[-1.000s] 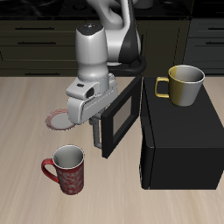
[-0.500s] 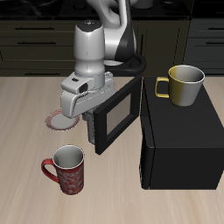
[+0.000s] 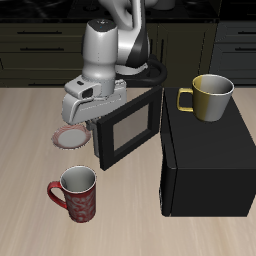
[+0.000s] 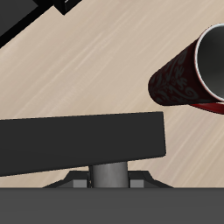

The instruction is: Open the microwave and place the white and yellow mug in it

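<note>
Already the microwave [image 3: 205,160] door [image 3: 128,127] stands swung wide, the gripper [image 3: 98,122] at its outer edge, fingers hidden, so I cannot tell its grip. The mug [image 3: 212,96] waits on top, still to place.

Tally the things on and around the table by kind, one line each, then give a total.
Mugs: 2, the white and yellow mug on top of the microwave and the red patterned mug on the table.
Microwaves: 1, door swung open.
Plates: 1, a red-rimmed plate partly hidden by the arm.
Total: 4
</note>
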